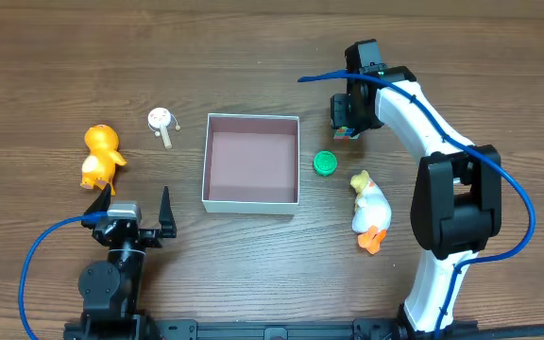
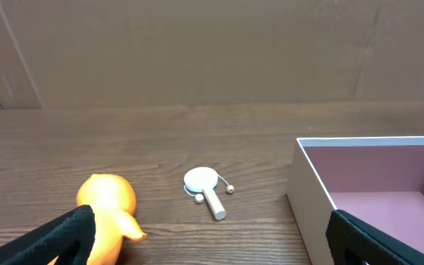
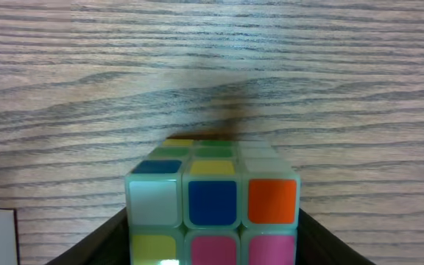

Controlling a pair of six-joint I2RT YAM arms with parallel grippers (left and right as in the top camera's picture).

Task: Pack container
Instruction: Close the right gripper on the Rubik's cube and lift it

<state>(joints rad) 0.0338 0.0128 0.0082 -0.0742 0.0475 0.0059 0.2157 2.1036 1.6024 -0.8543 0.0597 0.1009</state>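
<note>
The container (image 1: 251, 201), a shallow white box with a pink floor, sits mid-table and looks empty; its left corner shows in the left wrist view (image 2: 308, 184). My right gripper (image 1: 348, 120) is shut on a puzzle cube (image 3: 213, 202) with coloured tiles, right of the container's far right corner. My left gripper (image 1: 138, 203) is open and empty near the front left. An orange duck (image 1: 100, 156) lies at the left, also in the left wrist view (image 2: 107, 202). A small white paddle toy (image 1: 162, 123) lies beside it, seen too in the left wrist view (image 2: 206, 188).
A green round cap (image 1: 325, 163) lies just right of the container. A white duck with orange feet (image 1: 369, 212) lies on its side further right and nearer. The right arm's white body and blue cable stretch along the right side.
</note>
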